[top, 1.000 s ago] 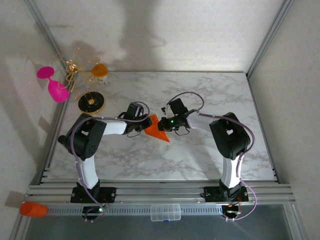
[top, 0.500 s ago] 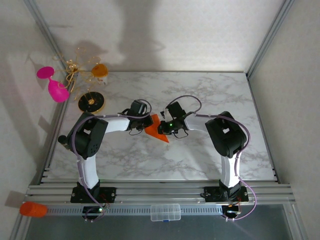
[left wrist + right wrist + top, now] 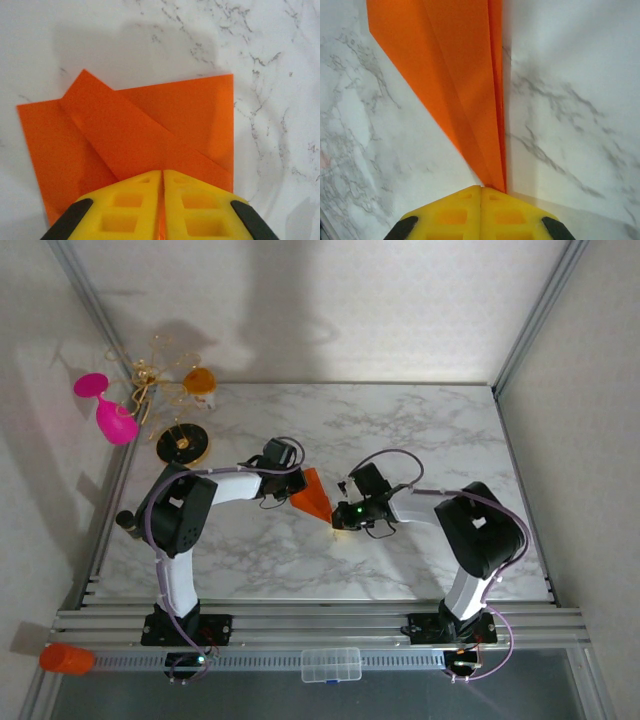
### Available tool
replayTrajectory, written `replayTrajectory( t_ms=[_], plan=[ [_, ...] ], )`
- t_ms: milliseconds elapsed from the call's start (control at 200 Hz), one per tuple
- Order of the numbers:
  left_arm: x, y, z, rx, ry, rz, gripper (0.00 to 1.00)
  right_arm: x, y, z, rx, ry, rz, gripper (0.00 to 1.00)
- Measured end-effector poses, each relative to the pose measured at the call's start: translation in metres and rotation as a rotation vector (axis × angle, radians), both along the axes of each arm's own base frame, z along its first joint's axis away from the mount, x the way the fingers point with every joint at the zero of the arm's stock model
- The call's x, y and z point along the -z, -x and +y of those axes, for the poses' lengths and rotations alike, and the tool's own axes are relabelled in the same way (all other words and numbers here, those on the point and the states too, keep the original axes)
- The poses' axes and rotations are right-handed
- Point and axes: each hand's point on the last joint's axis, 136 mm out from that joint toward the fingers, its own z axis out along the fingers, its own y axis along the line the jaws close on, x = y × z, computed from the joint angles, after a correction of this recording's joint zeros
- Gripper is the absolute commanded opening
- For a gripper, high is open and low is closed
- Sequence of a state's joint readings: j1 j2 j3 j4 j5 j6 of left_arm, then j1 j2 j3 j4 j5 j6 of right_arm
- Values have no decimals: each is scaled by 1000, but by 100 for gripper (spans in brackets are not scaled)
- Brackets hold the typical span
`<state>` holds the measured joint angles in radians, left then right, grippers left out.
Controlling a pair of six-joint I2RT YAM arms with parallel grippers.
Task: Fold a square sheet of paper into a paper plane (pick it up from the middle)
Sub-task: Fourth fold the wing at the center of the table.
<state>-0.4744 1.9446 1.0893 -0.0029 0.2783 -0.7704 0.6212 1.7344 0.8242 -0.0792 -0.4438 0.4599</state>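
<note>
Orange paper (image 3: pixel 312 495), folded to a long pointed shape, lies flat near the middle of the marble table (image 3: pixel 450 440). Left gripper (image 3: pixel 162 174) is closed on its wide edge, the side toward the table's left; a thin orange strip shows between the fingers. Right gripper (image 3: pixel 480 188) is closed also, at the pointed end toward the table's front; whether it pinches the tip, I cannot tell.
</note>
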Motion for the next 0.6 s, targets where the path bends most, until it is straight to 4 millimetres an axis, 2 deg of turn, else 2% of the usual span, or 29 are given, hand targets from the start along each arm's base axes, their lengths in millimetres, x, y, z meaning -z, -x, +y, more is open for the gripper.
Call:
replayTrajectory(
  t_ms=[70,130,235,300,370,466,521,596],
  plan=[
    [-1,-1,-1,6,-2,-4,13,-2,4,-5,5,7,6,8],
    [-3,-2,-1,9,-4,-4,15,-6,4,-5,7,0,-2,13],
    [-9,-4,-5,19,11,-3,23,-21,-5,-1,18,-37,-47,22],
    [-19,-5,-7,19,27,-16,28,-33,-16,5,30,-66,-82,26],
    [-38,-8,-7,8,48,-47,35,-49,-35,12,49,-99,-127,29],
    [-75,-14,-2,-30,91,-116,45,-64,-65,22,71,-137,-180,34],
    [-97,-16,9,-66,114,-160,48,-66,-81,26,83,-149,-197,38],
    [-114,-16,30,-132,135,-199,52,-62,-97,30,88,-148,-206,42]
  ],
)
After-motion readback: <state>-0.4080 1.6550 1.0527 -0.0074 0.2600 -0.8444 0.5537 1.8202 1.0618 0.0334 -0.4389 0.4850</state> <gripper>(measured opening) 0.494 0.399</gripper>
